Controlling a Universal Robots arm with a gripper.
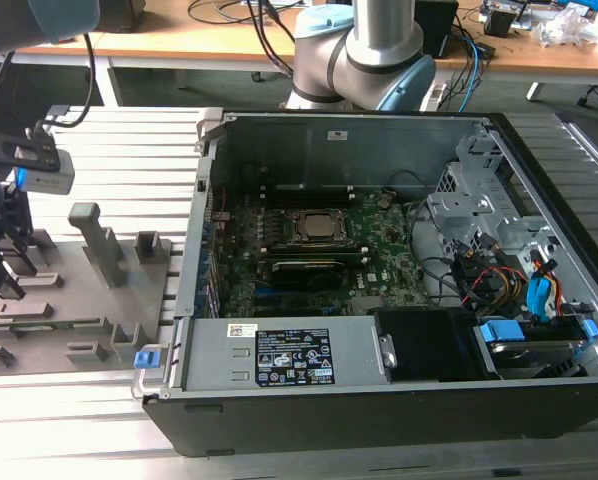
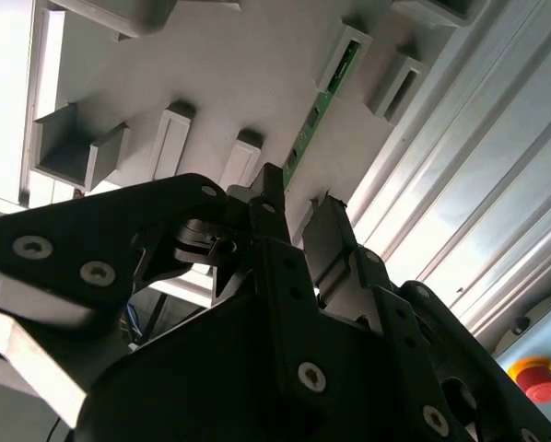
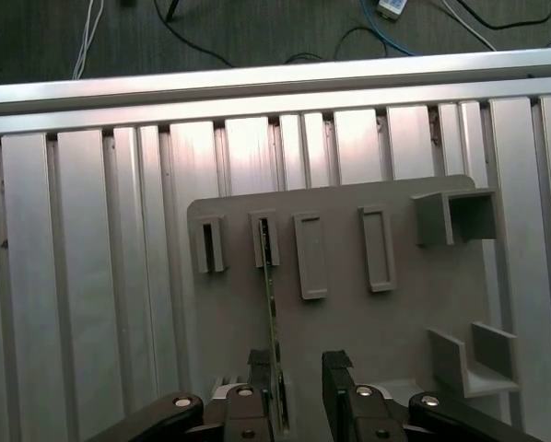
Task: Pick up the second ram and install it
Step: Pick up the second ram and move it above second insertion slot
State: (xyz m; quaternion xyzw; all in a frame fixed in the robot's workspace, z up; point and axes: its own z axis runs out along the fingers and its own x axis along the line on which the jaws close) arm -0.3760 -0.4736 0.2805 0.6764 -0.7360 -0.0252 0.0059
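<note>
Beside the open computer case point(image 1: 329, 440), on the slatted aluminium counter point(image 3: 73, 276), a grey slotted holder point(image 3: 349, 313) carries the second ram point(image 3: 269, 295), standing on edge in one slot. The ram is a thin green board, probably light, stiff and fragile, and best pinched across its flat faces. The gripper point(image 3: 298, 368) has its fingers apart, one just beside the stick.

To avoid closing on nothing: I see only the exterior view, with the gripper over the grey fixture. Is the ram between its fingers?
Observer: Yes, in the first wrist view the second ram stands on edge between the fingers of the open gripper.
Operator: Do they touch it?
Observer: One finger is right beside it, contact unclear; the other stands apart.
Operator: Is it in its holder?
Observer: Its far end sits in a slot of the grey fixture.
</note>
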